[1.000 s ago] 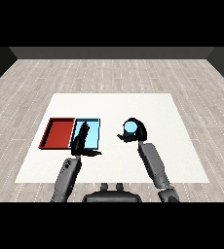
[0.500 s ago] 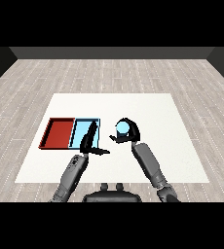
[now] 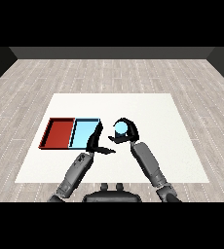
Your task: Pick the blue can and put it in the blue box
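The blue can (image 3: 120, 129) sits curled inside the right hand (image 3: 126, 132), carried just beside the blue box (image 3: 83, 134) so it can go in; the left hand (image 3: 95, 142), fingers relaxed, moves right towards the can, between the box and the right hand

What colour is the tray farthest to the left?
Red, seen in the head view; the light blue tray lies beside it.

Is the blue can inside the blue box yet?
Not yet. The blue can is out of the light blue tray, to the tray's right, with the right hand curled round it.
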Controlling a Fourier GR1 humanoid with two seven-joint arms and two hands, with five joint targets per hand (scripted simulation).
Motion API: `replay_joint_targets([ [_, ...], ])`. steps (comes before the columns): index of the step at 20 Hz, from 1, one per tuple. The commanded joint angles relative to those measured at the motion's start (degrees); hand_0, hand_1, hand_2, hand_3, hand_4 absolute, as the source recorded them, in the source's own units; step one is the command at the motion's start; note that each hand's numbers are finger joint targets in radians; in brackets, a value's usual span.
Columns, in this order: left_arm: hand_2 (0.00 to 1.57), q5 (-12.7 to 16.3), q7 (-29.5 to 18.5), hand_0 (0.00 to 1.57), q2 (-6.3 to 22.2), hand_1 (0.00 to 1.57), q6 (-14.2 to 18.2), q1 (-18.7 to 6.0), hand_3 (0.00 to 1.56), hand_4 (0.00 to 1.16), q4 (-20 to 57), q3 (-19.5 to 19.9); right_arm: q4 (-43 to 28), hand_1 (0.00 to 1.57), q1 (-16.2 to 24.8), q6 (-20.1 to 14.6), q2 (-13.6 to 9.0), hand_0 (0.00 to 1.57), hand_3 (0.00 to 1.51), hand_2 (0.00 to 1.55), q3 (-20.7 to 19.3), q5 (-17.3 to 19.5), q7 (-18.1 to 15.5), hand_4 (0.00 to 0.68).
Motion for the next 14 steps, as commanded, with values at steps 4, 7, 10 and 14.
replay_joint_targets([
  [4, 0.00, 1.3, 2.9, 0.00, 0.0, 0.00, 2.5, -2.5, 0.00, 0.00, 0.7, -2.7, 0.3, 1.40, -0.6, 2.5, 0.1, 1.40, 1.40, 1.44, 0.1, 0.5, -0.1, 0.679],
  [7, 0.00, 4.4, -2.9, 0.00, 0.0, 0.00, 1.5, -4.7, 0.00, 0.00, 9.1, -2.1, -1.3, 1.39, 1.3, -1.1, 0.1, 1.39, 1.41, 1.45, 4.6, -0.8, -2.2, 0.680],
  [10, 0.00, 6.1, 0.1, 0.00, 0.0, 0.00, 4.8, -8.5, 0.00, 0.00, 8.3, -5.5, 2.3, 1.40, -4.2, -5.1, 0.1, 1.40, 1.41, 1.45, 7.3, -5.2, -1.3, 0.677],
  [14, 0.00, 3.3, -0.9, 0.00, 0.0, 0.00, 0.7, -1.6, 0.00, 0.00, 4.6, -4.2, -5.2, 1.40, -0.8, -2.8, 0.1, 1.40, 1.40, 1.43, 6.4, -0.1, 3.3, 0.657],
])
